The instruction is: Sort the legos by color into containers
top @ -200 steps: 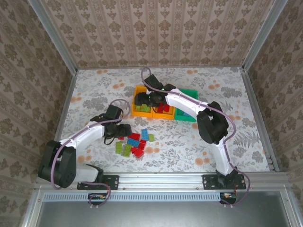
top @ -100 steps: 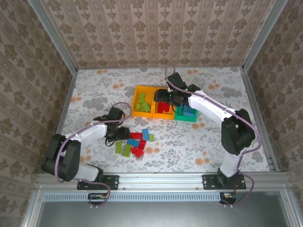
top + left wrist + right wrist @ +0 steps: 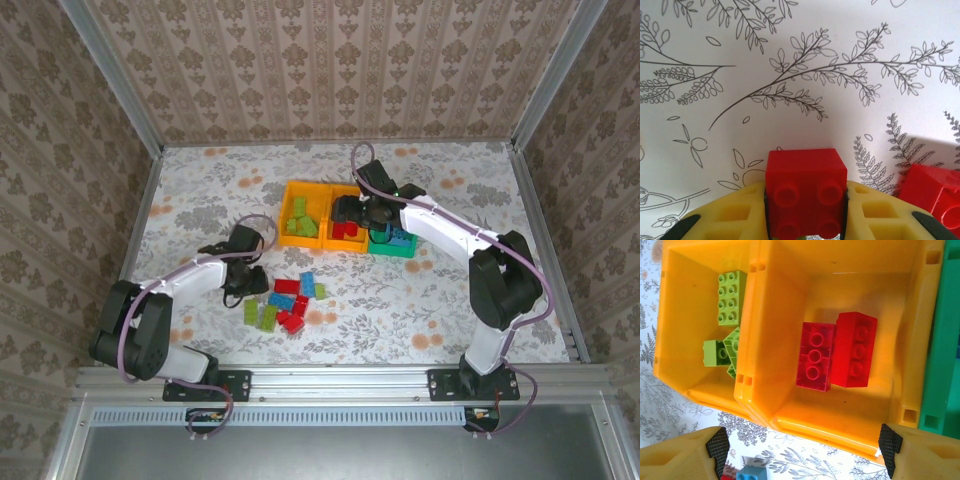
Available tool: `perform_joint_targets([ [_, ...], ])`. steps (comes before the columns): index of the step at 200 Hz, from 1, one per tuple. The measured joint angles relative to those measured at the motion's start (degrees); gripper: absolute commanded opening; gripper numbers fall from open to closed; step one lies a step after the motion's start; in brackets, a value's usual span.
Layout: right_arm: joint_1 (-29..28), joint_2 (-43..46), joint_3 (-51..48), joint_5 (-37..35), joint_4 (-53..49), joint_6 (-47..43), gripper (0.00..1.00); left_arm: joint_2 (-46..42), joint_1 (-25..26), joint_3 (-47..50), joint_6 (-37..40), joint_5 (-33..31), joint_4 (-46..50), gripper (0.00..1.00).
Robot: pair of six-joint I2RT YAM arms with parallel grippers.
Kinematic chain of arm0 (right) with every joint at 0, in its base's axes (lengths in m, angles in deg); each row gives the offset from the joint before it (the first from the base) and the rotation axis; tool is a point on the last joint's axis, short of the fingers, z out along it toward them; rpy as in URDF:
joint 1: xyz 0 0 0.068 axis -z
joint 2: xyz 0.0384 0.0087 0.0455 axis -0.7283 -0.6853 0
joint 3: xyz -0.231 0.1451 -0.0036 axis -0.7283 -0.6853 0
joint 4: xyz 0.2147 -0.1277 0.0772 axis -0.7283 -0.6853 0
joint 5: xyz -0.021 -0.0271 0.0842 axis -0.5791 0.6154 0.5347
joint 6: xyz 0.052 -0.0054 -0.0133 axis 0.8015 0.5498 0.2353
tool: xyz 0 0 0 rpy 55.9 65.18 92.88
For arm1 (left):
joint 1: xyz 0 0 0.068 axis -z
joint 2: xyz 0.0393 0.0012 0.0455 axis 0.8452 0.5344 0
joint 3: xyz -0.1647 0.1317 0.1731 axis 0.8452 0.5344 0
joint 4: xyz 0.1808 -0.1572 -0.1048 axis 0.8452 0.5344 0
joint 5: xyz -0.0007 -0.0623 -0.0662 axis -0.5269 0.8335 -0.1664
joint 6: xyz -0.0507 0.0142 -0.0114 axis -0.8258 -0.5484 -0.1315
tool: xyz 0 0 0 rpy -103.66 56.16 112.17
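My left gripper (image 3: 249, 287) is low at the left edge of the loose pile and is shut on a red lego (image 3: 806, 187), its studs facing the camera. A second red lego (image 3: 932, 192) lies just to the right of it. The pile (image 3: 285, 302) holds red, blue and lime green bricks. My right gripper (image 3: 802, 450) hangs open with nothing in it above the near wall of the middle orange bin (image 3: 840, 412), which holds two red legos (image 3: 836, 356). The left orange bin (image 3: 682, 340) holds lime green bricks (image 3: 729, 297). The teal bin (image 3: 398, 247) holds blue bricks.
The three bins (image 3: 345, 243) stand joined in a row at the table's middle back. The floral tablecloth (image 3: 440, 300) is bare to the right of the pile. Metal frame rails (image 3: 540, 220) and patterned walls enclose the table.
My right gripper has swung right from above the left orange bin to above the middle orange bin. My left gripper has lowered slightly at the pile's edge.
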Motion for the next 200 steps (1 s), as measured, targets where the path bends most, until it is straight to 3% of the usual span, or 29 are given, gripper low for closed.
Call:
perform_joint_targets([
  [33, 0.17, 2.82, -2.62, -2.99, -0.85, -1.14, 0.83, 0.39, 0.13, -3.41, 0.07, 0.00, 0.76, 0.27],
  [73, 2.27, 8.24, -7.67, -7.08, -2.80, -2.16, 0.84, 2.27, 1.55, -17.57, 1.95, 0.50, 0.74, 0.28],
  [119, 6.62, 14.60, -15.65, -10.36, -3.89, -1.86, 0.86, 15.67, 7.41, -38.21, 6.03, 5.05, -2.08, 0.28],
  [157, 8.63, 18.88, -19.56, -11.37, -4.68, -1.49, 0.86, 26.25, 10.64, -47.63, 7.39, 9.20, -2.67, 0.28],
  [183, 9.51, 21.03, -21.18, -11.39, -4.74, -1.46, 0.87, 31.43, 11.56, -51.54, 7.39, 11.89, -2.67, 0.34],
  [200, 10.08, 22.62, -22.14, -11.39, -4.92, -1.44, 0.87, 33.97, 11.98, -53.96, 7.39, 13.11, -2.67, 0.46],
])
